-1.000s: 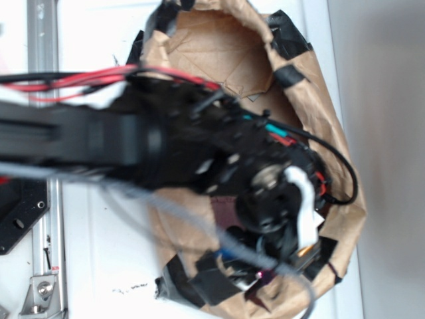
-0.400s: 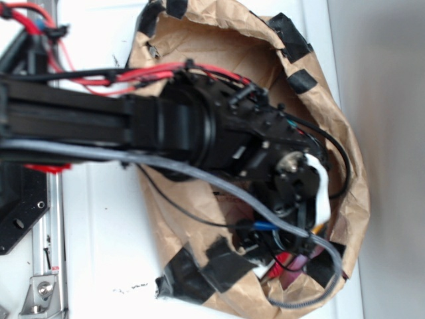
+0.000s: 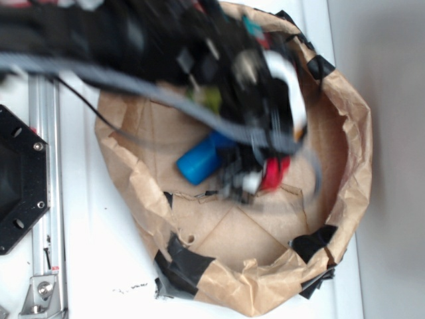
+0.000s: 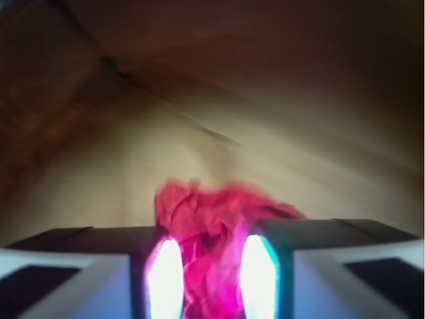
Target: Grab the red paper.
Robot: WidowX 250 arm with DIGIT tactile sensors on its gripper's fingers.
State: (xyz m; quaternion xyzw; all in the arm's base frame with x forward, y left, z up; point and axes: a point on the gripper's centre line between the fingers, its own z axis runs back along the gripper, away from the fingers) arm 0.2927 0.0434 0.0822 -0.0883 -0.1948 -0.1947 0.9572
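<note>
The red paper (image 4: pixel 212 212) is a wrinkled bright red wad, pinched between my gripper's (image 4: pixel 211 276) two glowing pads, one on each side. From above, the red paper (image 3: pixel 274 173) shows at the tip of my gripper (image 3: pixel 260 178), over the brown floor inside the paper-walled pen. The black arm reaches in from the upper left, blurred by motion, and hides part of the wad.
A blue bottle (image 3: pixel 199 161) lies on its side just left of the gripper. Something green (image 3: pixel 211 100) peeks out under the arm. The crumpled brown paper wall (image 3: pixel 348 153), patched with black tape, rings the floor. A metal rail (image 3: pixel 41 166) runs down the left.
The arm has swung from the lower part of the pen toward the top of the picture. The blue bottle and the red paper in the jaws now show.
</note>
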